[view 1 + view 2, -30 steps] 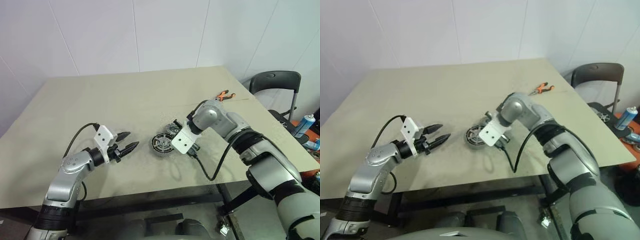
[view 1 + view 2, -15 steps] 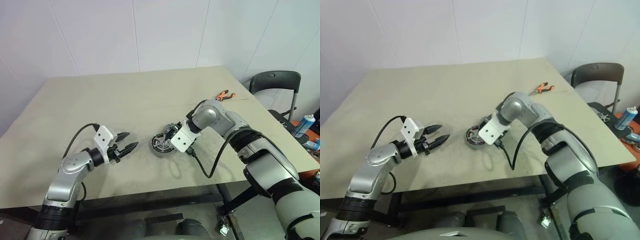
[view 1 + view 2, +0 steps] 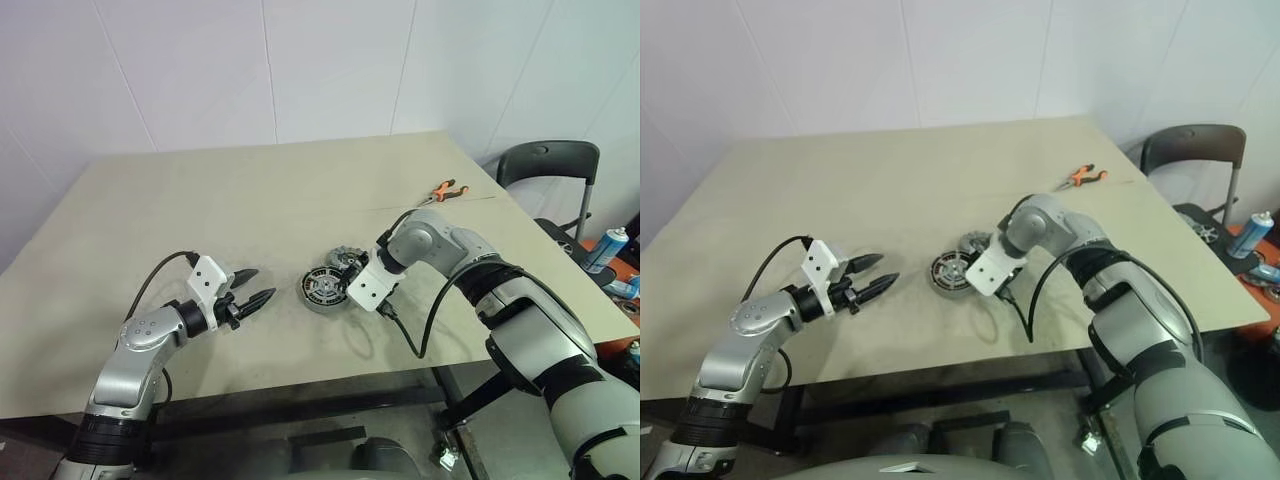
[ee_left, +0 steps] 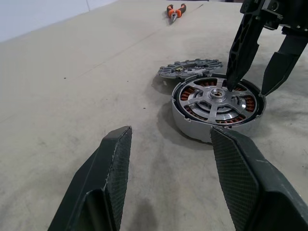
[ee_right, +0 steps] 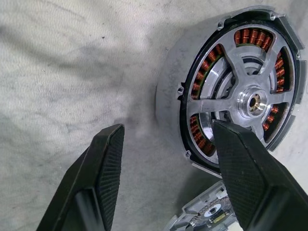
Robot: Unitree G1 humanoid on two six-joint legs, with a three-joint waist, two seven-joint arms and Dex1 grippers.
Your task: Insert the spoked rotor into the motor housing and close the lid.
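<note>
two tools (image 3: 250, 287) (image 4: 250, 84) open, right straddling housing (image 4: 217, 107) rim (lid (image 4: 191, 68) beside)

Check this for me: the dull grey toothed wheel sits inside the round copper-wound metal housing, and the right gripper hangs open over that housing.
One thing is wrong. The dull grey toothed wheel is not inside the round copper-wound metal housing; it lies beside it, as the left wrist view shows. The right gripper does hang open over that housing.
</note>
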